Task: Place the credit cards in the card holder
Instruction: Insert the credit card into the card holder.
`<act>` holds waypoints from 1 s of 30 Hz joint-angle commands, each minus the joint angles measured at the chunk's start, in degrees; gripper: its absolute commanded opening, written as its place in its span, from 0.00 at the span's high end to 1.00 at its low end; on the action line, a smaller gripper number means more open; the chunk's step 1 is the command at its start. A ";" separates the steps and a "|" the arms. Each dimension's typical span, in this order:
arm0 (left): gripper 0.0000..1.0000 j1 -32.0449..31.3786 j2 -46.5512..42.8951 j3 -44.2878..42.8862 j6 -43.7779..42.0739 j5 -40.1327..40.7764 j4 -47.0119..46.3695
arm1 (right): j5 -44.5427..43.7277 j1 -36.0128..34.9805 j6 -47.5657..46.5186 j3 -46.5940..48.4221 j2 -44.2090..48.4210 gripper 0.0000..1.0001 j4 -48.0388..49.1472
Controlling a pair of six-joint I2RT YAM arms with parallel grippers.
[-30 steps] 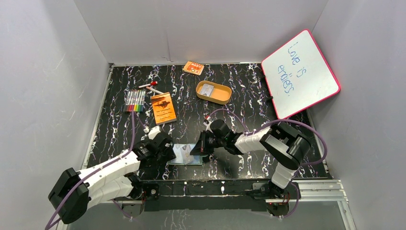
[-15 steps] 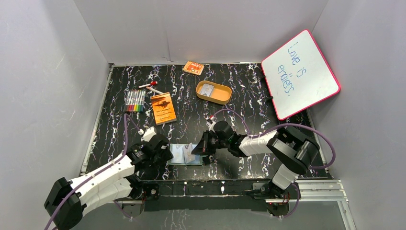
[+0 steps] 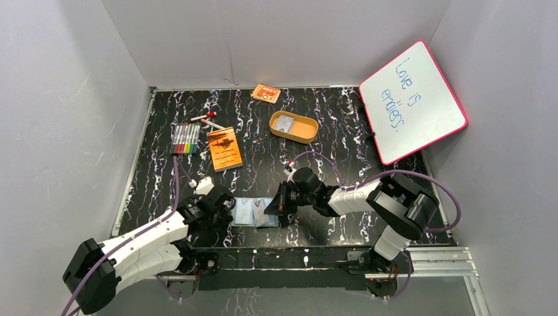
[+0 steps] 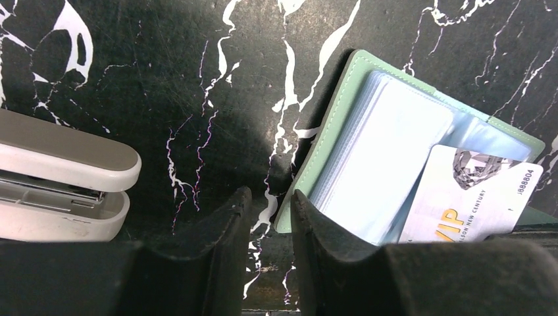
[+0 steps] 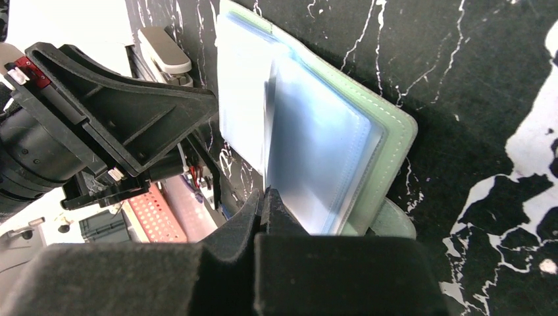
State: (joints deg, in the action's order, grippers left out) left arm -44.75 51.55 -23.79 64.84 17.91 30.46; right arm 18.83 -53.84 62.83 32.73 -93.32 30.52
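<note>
Down at the near edge of the black marbled table (image 3: 263,164), right between the two arms, the card holder (image 3: 245,213) lay spread open, clear bluish pockets facing up and the sage-green cover underneath. The right gripper (image 5: 263,197) sat at the holder's right side with its jaws pinched down to a thin seam. As far as I could make out, it had a credit card (image 4: 470,197) by one end. That was a pale card with gold VIP lettering, lying slanted over the pockets. Couldn't tell if its edge was actually inside a pocket. The left gripper (image 4: 270,197) was low at the holder's left side, fingers only a crack apart with bare table showing between them, holding nothing. One finger was right at a corner of the green cover, but I couldn't say whether it touched. Just beside that gripper, on the side away from the holder, lay a pale grey stapler-looking thing (image 4: 62,164). A second card (image 3: 284,122) was lying in the tan oval tray (image 3: 304,137), well apart toward the back. Other stuff around: an orange booklet (image 3: 224,149) next to a row of coloured markers (image 3: 185,138) back left, a small orange packet (image 3: 266,93) at the far edge, and a pink-framed whiteboard (image 3: 411,102) with blue handwriting leaning against the right wall.
</note>
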 commanded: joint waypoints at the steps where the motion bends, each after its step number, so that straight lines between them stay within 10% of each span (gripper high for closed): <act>1: 0.75 0.02 1.09 0.74 -0.02 0.63 -0.01 | -0.66 -0.46 -0.50 0.81 1.37 1.00 -0.30; 30: 0.89 0.02 1.35 3.66 -1.22 -4.72 -5.70 | -2.62 -0.44 5.74 1.09 -3.25 1.00 6.04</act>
State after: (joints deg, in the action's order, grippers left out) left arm -44.75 52.66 -21.80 64.10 14.15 23.73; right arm 18.09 -54.04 66.22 33.69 -96.49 32.67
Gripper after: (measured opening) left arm 0.117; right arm 0.011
